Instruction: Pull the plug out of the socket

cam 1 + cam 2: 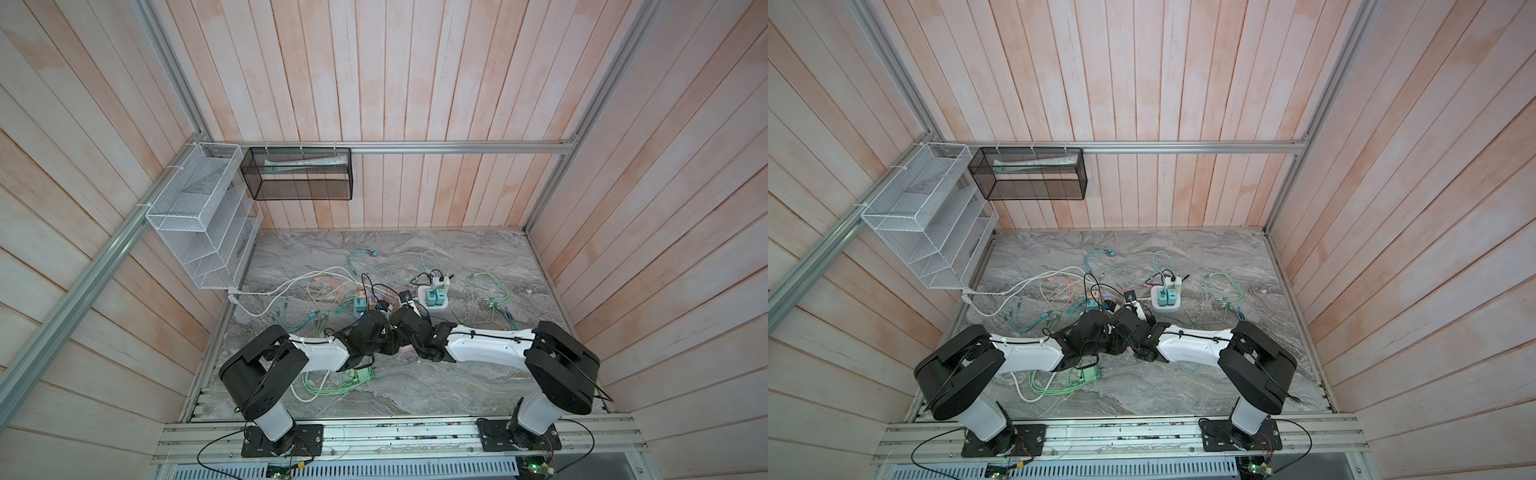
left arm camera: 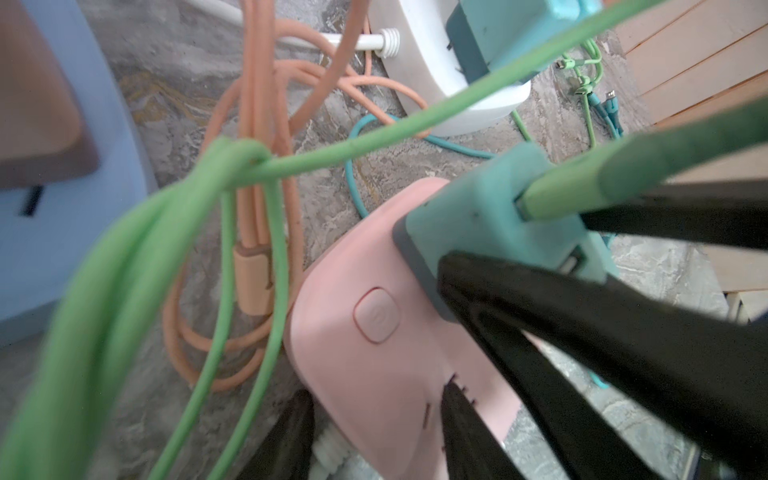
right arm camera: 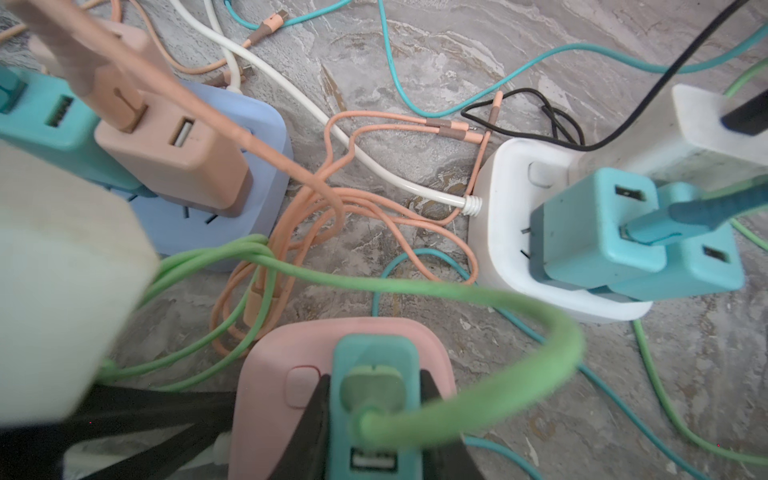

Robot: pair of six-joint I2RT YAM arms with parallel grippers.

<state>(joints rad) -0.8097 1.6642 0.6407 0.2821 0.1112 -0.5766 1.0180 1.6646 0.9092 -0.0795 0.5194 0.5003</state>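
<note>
A: Near edge first?
B: Green adapter point(image 1: 1090, 374) with its coiled lead on the bench point(image 1: 436, 390), near left, partly under the left arm point(image 1: 320, 355).
A: Task item?
B: Teal plug point(image 3: 374, 353), mid-bench, standing in the pink socket point(image 3: 282, 353). In the left wrist view its grey base sits against the socket's face. A green cable point(image 3: 540, 316) runs out of its top. In both top views the two wrists cover it.
A: Right jaws?
B: Clenched on the teal plug, one black finger point(image 3: 316, 415) pressed to each side.
A: Left jaws?
B: Grasping the pink socket at its cord end. One finger point(image 2: 461, 415) lies on the top face, the other at the edge.
A: Beyond?
B: Orange cable bundle point(image 3: 266, 266) just past the socket. Farther left, a blue socket point(image 3: 266, 174) carrying a peach adapter point(image 3: 174, 166). Farther right, a white socket point(image 3: 498, 257) with two teal adapters point(image 3: 594, 237).
A: Far wall?
B: White wire basket point(image 1: 195, 216) far left, with a black mesh basket point(image 1: 299, 174) beside it.
</note>
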